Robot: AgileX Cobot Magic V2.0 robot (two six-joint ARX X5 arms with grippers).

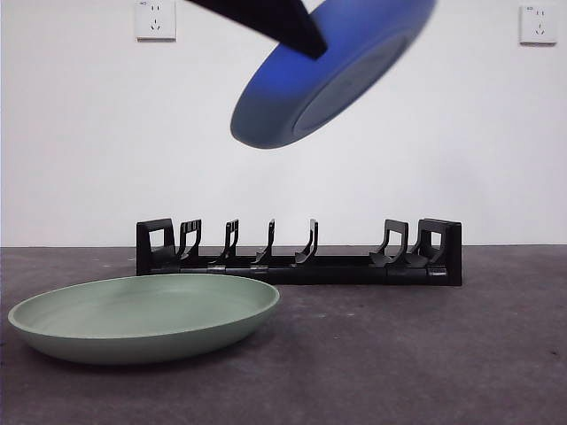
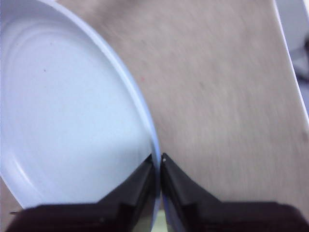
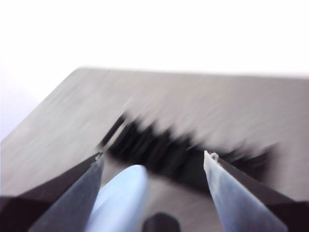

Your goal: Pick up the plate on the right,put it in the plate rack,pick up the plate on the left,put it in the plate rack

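Observation:
A blue plate (image 1: 337,75) hangs tilted in the air, high above the black plate rack (image 1: 301,261). My left gripper (image 2: 158,159) is shut on its rim (image 2: 145,121), and in the front view it shows as a dark jaw coming down from the top edge (image 1: 297,31). A green plate (image 1: 146,314) lies flat on the table in front of the rack's left half. My right gripper (image 3: 153,154) is open. Its blurred view looks down on the rack (image 3: 178,154), with the blue plate's edge (image 3: 120,198) close below, touching neither jaw.
The dark table (image 1: 425,354) stretches bare to the right of the green plate. A white wall with two sockets (image 1: 155,19) stands behind the rack. The table's edge (image 2: 289,63) shows in the left wrist view.

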